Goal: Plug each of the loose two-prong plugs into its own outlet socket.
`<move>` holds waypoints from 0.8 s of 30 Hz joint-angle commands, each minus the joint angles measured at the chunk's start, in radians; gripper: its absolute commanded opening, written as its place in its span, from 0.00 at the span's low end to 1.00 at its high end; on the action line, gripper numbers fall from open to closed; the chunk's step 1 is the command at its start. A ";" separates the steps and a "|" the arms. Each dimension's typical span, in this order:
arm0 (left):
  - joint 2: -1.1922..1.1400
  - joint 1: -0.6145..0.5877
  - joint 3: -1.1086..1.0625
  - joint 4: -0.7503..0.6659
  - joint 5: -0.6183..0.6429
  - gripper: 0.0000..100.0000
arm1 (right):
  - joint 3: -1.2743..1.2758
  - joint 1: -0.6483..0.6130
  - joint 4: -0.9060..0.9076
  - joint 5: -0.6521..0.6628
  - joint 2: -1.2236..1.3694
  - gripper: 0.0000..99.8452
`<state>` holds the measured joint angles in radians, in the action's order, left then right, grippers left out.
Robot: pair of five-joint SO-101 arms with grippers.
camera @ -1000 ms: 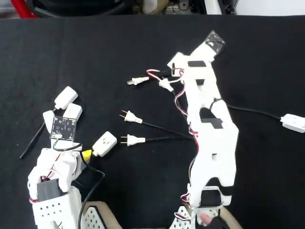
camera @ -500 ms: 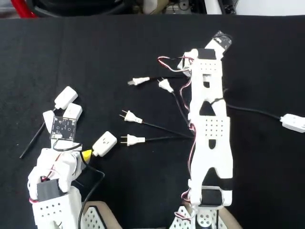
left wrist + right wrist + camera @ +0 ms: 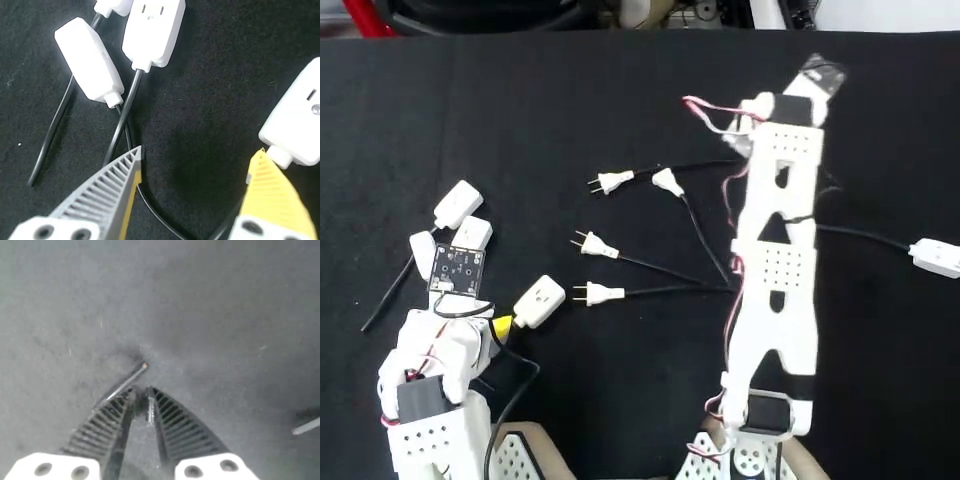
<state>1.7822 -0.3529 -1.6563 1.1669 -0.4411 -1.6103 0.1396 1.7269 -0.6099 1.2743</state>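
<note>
In the high view, four plugs (image 3: pixel 598 294) lie loose mid-frame, and sockets (image 3: pixel 540 301) cluster at lower left. The left gripper (image 3: pixel 195 165) gapes wide beside one socket cut off at the frame edge. The right gripper (image 3: pixel 142 397) is clenched; anything pinched is unclear.

Loose white plugs (image 3: pixel 600 293) near sockets (image 3: pixel 540 301)

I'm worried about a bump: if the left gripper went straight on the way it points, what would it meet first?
Likely the white socket at the tip of its yellow finger, which looks almost touching. Inside the open left gripper, a black cable lies nearest ahead; height is unclear.
</note>
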 commanded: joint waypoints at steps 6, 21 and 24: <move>0.003 -0.010 0.005 -0.012 -0.012 0.32 | -0.027 -0.167 0.008 0.002 -0.051 0.04; 0.003 -0.010 0.005 -0.012 -0.012 0.32 | -0.027 -0.213 -0.199 -0.222 0.156 0.19; 0.003 -0.010 0.005 -0.012 -0.012 0.32 | -0.027 -0.210 -0.207 -0.212 0.179 0.16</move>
<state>1.7822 -0.3529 -1.6563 1.1669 -0.4488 -1.6134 -0.0644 1.5474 -0.8170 1.4369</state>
